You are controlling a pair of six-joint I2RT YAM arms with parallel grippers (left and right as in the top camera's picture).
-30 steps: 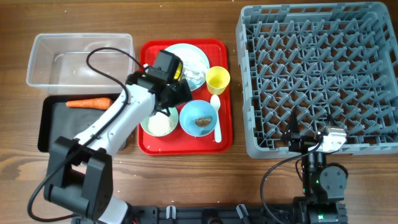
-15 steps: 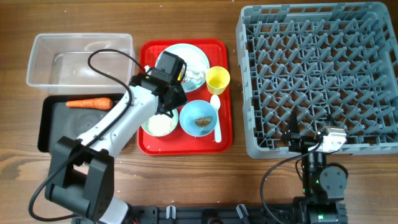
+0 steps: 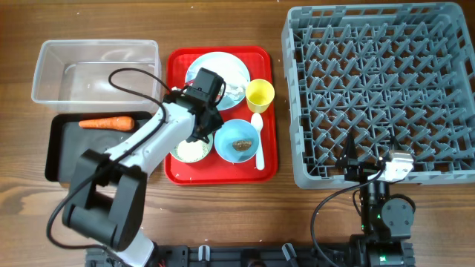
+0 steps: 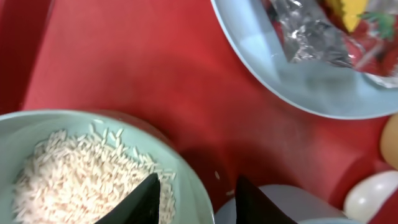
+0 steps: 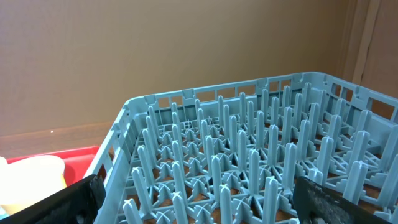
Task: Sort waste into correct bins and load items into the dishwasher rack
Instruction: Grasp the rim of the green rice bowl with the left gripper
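No dishes are standing in the dishwasher rack (image 3: pixel 378 89) yet. On the red tray (image 3: pixel 175 63), the rice bowl (image 4: pixel 25 134) is sitting with its rim between the fingers of the left pincer (image 4: pixel 198 198), which is open and empty. Closing on that rim is probably coming next, for emptying the rice (image 4: pixel 81 174).

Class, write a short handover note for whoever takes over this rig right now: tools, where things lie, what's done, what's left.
Left tool: open, straddling the rice bowl rim.
Right tool: open, by the rack front edge.
Done: carrot lies in the black tray.
Left: rice, brown lump and wrappers to bin. Plate, rice bowl, second bowl, cup and spoon sit on the red tray; rack holds nothing.
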